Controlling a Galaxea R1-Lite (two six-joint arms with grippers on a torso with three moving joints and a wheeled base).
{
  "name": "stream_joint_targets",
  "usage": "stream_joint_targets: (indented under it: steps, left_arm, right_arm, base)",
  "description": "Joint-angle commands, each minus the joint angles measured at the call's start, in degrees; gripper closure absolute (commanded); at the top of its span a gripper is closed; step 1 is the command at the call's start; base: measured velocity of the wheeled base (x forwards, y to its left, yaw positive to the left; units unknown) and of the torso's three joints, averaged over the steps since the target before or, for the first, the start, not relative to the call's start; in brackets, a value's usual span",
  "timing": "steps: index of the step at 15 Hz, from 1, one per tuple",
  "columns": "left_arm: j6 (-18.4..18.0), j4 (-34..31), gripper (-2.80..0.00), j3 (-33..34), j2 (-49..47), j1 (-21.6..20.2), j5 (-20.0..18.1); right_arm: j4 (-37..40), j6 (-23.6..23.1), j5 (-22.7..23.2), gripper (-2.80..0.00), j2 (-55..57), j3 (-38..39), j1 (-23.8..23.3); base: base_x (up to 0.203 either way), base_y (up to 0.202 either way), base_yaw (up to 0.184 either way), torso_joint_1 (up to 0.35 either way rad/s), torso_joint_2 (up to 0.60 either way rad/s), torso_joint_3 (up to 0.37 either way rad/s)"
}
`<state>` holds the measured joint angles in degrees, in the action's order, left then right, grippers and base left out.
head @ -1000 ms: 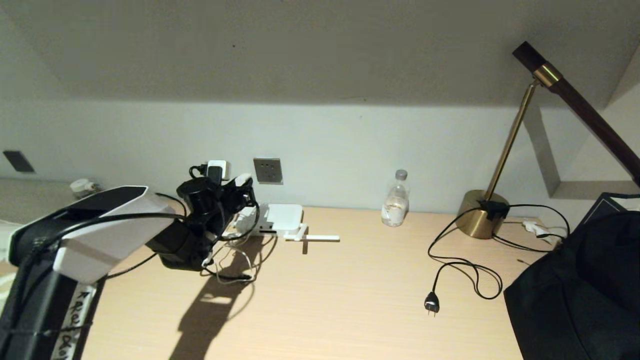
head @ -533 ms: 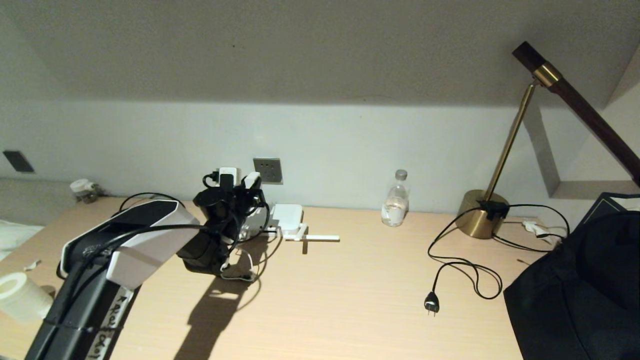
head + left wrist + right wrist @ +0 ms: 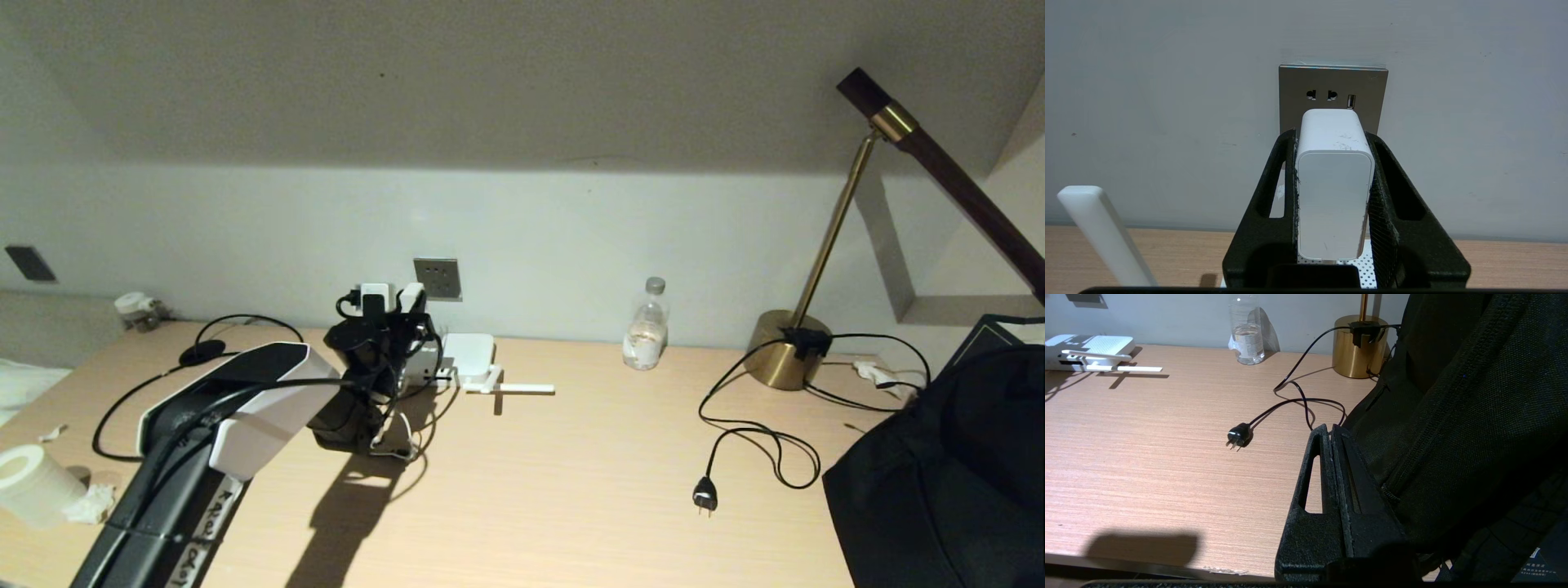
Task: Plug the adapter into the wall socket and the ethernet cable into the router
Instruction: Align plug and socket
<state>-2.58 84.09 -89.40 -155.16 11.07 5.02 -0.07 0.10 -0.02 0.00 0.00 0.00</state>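
Note:
My left gripper (image 3: 1331, 134) is shut on the white adapter (image 3: 1333, 183) and holds it upright, facing the wall. Straight ahead is the grey wall socket (image 3: 1333, 87); the adapter covers its lower half, and the adapter's pins are hidden. In the head view this gripper (image 3: 396, 300) hangs just left of the wall socket (image 3: 437, 278), above the white router (image 3: 469, 353). One router antenna (image 3: 1106, 237) stands beside the gripper. The black ethernet cable (image 3: 155, 380) loops on the desk at the left. My right gripper (image 3: 1327, 428) is shut and empty, parked beside a black bag.
A water bottle (image 3: 647, 324) and a brass lamp base (image 3: 788, 359) stand by the wall. The lamp's black cord ends in a two-pin plug (image 3: 704, 495) lying on the desk. A black bag (image 3: 955, 474) fills the right front. A white roll (image 3: 33, 486) sits at front left.
My left arm has reached forward and to the right toward the wall with the adapter in its grip. The ethernet cable's loop has come into sight behind it. The right arm kept still.

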Motion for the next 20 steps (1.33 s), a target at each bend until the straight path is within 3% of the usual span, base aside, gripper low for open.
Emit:
stream_joint_targets:
  steps: [1,6,20]
  left_arm:
    - [0.04,0.46,0.00,-0.69,-0.58,0.01,-0.01]
    - [0.12,-1.56,0.00,-1.71,-0.95,0.09,-0.63]
    - [0.12,-12.51,0.00,-14.64,-3.82,0.01,-0.63]
  right_arm:
    - [-0.01,-0.01,0.02,0.00,0.09,0.00,0.00]
    - [-0.01,-0.01,-0.01,0.00,0.09,0.00,0.00]
    - [-0.01,0.08,0.02,0.00,0.09,0.00,0.00]
  base:
    - [0.000,0.000,0.000,0.000,0.00,0.000]
    - [0.000,0.000,0.000,0.000,0.00,0.000]
    - [0.000,0.000,0.000,0.000,0.00,0.000]
